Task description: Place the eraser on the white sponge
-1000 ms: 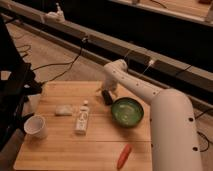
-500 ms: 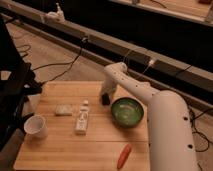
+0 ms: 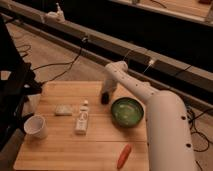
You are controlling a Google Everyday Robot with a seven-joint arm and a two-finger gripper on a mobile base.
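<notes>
Camera view, middle of the frame: the tool [image 3: 105, 96] is seen lowered to the tabletop [image 3: 65, 150], just left of the green bowl [image 3: 127, 111], at the end of the white arm [image 3: 150, 102] that reaches in from the lower right. Its jaws are drawn fully together, and the small dark block at its tip is taken to be the eraser [image 3: 104, 100], pinched between them. How squarely it is gripped cannot be made out. The eraser is thus placed at the tool, on or barely off the wood.

The white sponge [image 3: 63, 110] is laid flat to the left of the tool, in the left part of the tabletop and well apart from it. A white bottle [image 3: 81, 120] is set between the two, a little lower in the frame, with its narrow top pointing towards the path. A white cup [image 3: 36, 126] is found at the lower left, beyond the sponge.

The step in hand is judged to be the grasp and lift. The hold should be proved by a short, straight rise before any sideways travel is begun. The eraser is best carried leftwards along the upper side of the bottle, high enough that its top is cleared. Over the sponge, the block should be centred, since little margin is offered by so small a pad. It should be lowered until contact is made, and only then released, so that no bounce or roll off the soft edge is invited.
</notes>
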